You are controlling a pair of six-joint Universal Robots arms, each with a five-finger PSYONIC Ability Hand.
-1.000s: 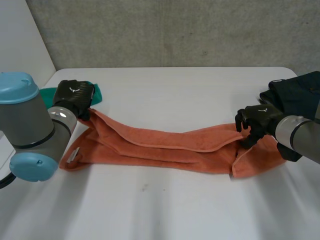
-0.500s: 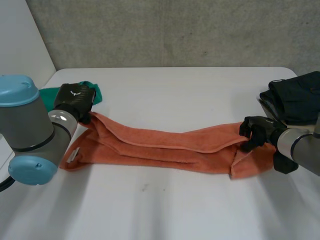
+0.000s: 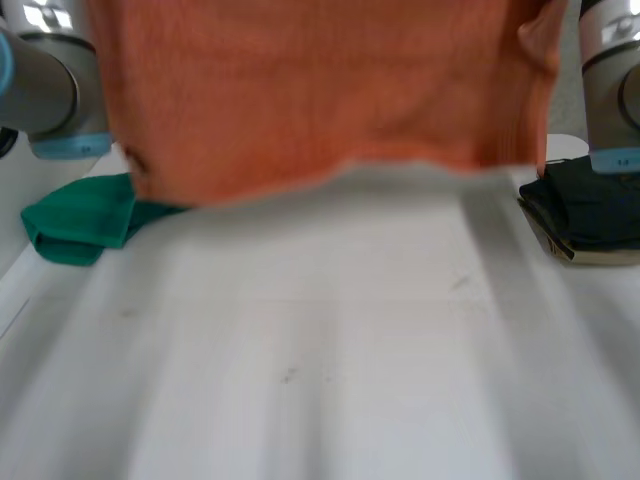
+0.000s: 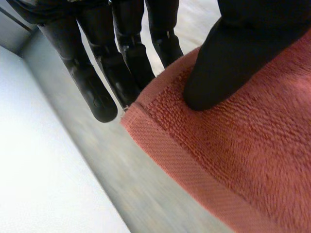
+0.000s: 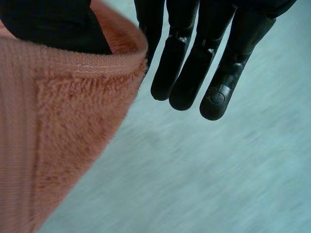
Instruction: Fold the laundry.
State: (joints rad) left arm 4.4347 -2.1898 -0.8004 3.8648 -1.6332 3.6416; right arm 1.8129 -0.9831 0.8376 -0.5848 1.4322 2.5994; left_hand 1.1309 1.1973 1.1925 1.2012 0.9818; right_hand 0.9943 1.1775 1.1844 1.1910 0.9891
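Above the worktop (image 3: 330, 350), the orange towel (image 3: 320, 90) hangs as a curtain, clear of the surface. Its long axis runs level from the left edge toward the right edge. The left arm (image 3: 50, 90) and the right arm (image 3: 610, 90) stand at its two ends.

**Hold**
- The left hand (image 4: 121, 63) grips one upper corner. The thumb (image 4: 228, 58) presses the pile against the straight fingers (image 4: 97, 92) behind it.
- The right hand (image 5: 194, 58) grips the opposite end. Its thumb (image 5: 53, 24) bears on the rolled edge, and its straight fingers (image 5: 218, 73) project past it, so the pinch appears narrow.

**Governing relation**
- The towel hangs straight down from both sets of fingers, and its lower hem swings free.
- Neither hand is nearer, since each carries one end.
- The next move probably requires both hands to travel together, either setting the hem down on bare worktop or bringing end to end.

**View differences**
- The head view gives the full span, plus a green cloth (image 3: 80, 225) near the left edge and dark garments (image 3: 590, 215) at the right edge.
- The wrist views alone reveal the thumb-on-cloth pinches.
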